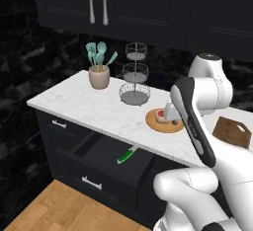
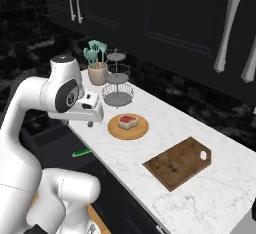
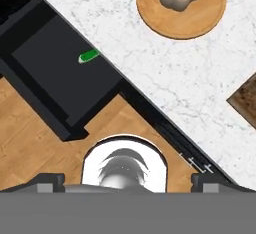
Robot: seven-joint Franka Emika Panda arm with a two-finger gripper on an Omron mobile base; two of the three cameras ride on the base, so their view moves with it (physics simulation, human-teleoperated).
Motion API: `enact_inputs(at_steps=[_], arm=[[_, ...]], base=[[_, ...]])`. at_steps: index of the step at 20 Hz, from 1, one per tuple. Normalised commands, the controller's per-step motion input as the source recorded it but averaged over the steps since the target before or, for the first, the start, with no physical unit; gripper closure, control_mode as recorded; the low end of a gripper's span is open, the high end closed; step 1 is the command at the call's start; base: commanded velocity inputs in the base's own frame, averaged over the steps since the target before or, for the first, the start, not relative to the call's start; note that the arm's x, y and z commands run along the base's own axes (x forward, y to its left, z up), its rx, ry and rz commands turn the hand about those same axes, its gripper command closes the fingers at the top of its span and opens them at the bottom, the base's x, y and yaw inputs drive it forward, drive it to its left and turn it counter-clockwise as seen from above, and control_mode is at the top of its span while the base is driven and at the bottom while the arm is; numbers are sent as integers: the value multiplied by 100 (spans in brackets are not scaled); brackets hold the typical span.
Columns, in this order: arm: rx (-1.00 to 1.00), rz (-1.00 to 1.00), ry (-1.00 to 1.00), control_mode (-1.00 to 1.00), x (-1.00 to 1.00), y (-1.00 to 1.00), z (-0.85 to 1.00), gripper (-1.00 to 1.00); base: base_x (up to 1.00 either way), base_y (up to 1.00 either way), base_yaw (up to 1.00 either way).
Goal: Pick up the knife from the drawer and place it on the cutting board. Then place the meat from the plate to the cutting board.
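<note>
Knife with the bright green handle (image 1: 127,154) lies untouched in the open black drawer (image 1: 101,152) under the white marble counter's (image 1: 94,109) front edge, so the spread, empty end effector (image 2: 91,123) above that edge must descend to it.

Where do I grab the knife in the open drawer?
Take the knife by its green handle, coming straight down from above. It lies flat on the drawer floor, blade tucked towards the counter edge, so only the handle end is clear.
</note>
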Motion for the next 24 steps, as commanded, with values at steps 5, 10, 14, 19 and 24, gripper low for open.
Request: enact_inputs(at_steps=[5, 10, 14, 19, 24], arm=[[-2, -15, 0, -100, 18, 69, -38, -100], [-3, -27, 0, -100, 24, 100, -67, -100], [0, -36, 10, -100, 39, 93, -72, -100], [0, -20, 20, -100, 40, 82, -56, -100], [2, -12, 21, -100, 56, 46, -36, -100]], base=[[0, 0, 0], [0, 0, 0], [0, 0, 0], [0, 0, 0], [0, 0, 0]])
